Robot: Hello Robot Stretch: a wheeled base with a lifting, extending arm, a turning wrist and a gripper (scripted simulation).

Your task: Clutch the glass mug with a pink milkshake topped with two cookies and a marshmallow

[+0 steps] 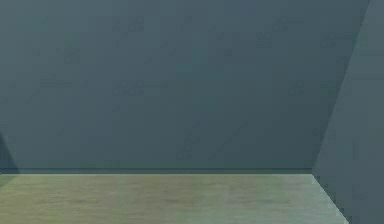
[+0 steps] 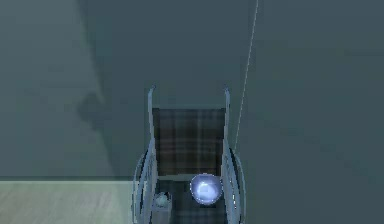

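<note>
A chair (image 2: pixel 188 140) with a plaid seat and back and pale blue-grey arms stands against a dark teal wall in the arm side view. On its seat rests a shiny round bluish-white thing (image 2: pixel 206 188), like a ball or bowl. A small pale greyish thing (image 2: pixel 162 201) sits at the seat's left edge near the picture's bottom; its shape is too small to name.
A dark teal wall (image 1: pixel 180 80) faces me in the forward view, meeting a second wall at a corner on the right (image 1: pixel 325 150). A strip of light wood floor (image 1: pixel 170 198) runs along the bottom. Pale floor (image 2: pixel 60 200) lies left of the chair.
</note>
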